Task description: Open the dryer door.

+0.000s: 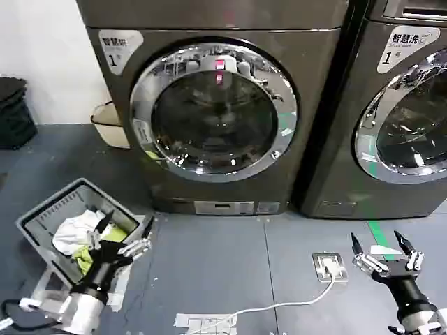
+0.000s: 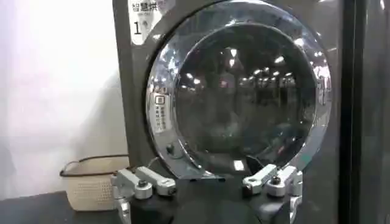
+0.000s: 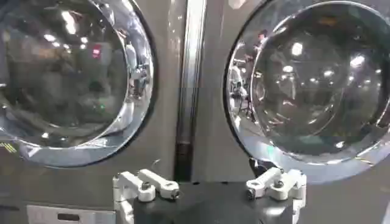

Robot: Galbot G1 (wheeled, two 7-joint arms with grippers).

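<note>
Dryer door (image 1: pixel 213 110) shut, pink mark up top, well ahead of & above both grippers. Left gripper (image 1: pixel 124 236) low over the basket (image 1: pixel 42 216), fingers spread wide, holding nothing. Right gripper (image 1: pixel 381 249) low near the floor, also wide open & empty, w/ the other machine's door (image 1: pixel 408 125) ahead of it.
</note>
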